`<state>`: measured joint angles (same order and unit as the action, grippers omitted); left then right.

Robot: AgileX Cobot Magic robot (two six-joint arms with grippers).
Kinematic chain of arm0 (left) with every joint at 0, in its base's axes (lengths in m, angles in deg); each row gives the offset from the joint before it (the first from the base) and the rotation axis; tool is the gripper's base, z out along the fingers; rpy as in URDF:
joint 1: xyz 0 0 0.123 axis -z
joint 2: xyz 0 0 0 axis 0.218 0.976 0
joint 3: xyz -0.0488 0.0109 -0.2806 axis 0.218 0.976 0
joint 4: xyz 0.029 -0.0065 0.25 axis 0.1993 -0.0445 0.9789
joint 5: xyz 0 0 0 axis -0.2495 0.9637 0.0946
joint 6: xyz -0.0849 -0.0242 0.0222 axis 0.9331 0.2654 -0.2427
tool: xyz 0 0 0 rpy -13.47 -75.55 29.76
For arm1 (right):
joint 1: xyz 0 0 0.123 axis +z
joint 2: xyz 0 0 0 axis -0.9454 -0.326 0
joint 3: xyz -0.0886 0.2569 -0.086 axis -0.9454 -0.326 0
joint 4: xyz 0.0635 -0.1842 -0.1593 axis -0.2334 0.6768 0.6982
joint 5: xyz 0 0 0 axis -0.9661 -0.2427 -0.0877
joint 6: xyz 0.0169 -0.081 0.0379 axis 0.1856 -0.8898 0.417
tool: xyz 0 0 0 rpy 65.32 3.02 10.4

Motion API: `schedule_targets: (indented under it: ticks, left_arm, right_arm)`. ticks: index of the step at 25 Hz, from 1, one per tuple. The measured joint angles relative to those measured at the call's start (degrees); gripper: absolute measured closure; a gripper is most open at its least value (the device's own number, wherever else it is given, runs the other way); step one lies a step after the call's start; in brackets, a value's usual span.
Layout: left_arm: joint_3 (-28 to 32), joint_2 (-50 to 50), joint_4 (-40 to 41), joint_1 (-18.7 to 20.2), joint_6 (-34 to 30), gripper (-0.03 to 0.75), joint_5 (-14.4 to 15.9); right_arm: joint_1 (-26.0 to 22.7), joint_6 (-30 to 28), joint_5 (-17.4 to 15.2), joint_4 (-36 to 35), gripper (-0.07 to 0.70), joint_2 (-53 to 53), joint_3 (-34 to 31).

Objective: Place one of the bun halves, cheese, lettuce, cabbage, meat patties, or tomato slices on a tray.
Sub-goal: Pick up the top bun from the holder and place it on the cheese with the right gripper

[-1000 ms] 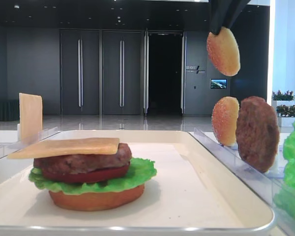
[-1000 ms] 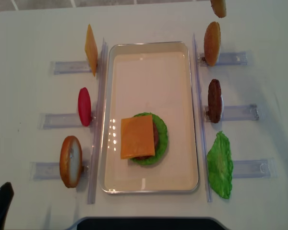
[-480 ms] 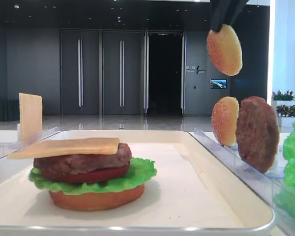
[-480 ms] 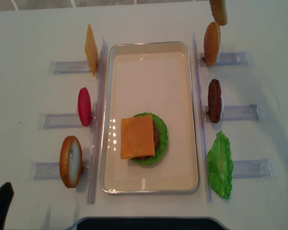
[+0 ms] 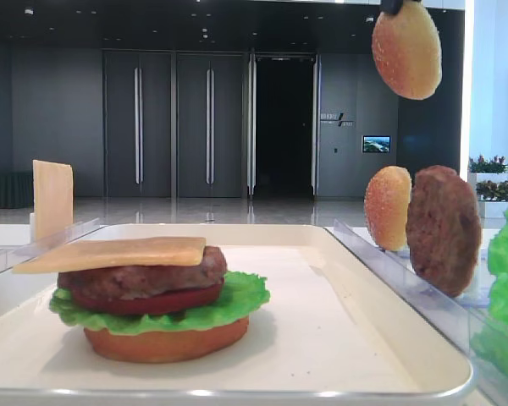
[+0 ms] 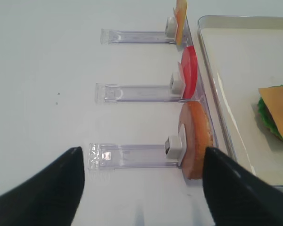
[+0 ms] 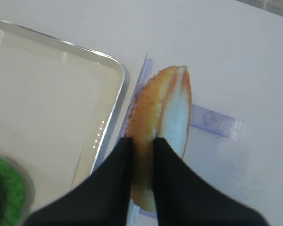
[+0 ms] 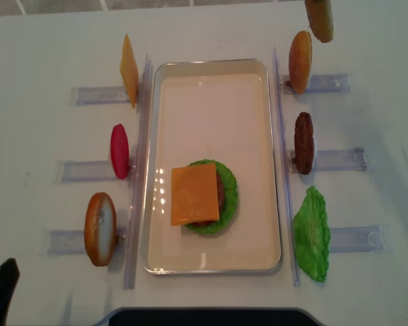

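Low front view: I hold sesame bun top (image 5: 406, 51) high above right rack, clear of second bun (image 5: 388, 208) and patty (image 5: 443, 228); stack (image 5: 148, 288) on tray (image 5: 356, 338) ends in cheese, so bun goes there.

Right wrist: right fingers (image 7: 140, 149) pinch bun edge-on.

Left wrist: left fingers (image 6: 141, 179) partly spread, empty, parked off tray.

Overhead: bun (image 8: 319, 19) well apart from stack.

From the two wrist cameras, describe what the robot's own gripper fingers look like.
The right gripper has two plain matte black fingers, smooth, widening toward the camera and tapering to narrow tips. The left gripper shows the same matte black fingers as broad wedges with rounded tips. No cables, markings or labels are visible on either.
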<state>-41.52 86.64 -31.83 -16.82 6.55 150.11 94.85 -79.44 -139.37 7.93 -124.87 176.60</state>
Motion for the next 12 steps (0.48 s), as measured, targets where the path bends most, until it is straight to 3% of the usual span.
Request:
schedule_targets:
  ticks: [7,12]
  left_arm:
    - [0.0,0.0,0.0,0.0,0.0,0.125,0.0]
    - [0.0,0.0,0.0,0.0,0.0,0.125,0.0]
  right_arm:
    - [0.0,0.8,-0.08,-0.9,0.52,6.39,-2.51]
    - [0.0,1.92,-0.07,-1.2,0.524,13.03,-8.5]
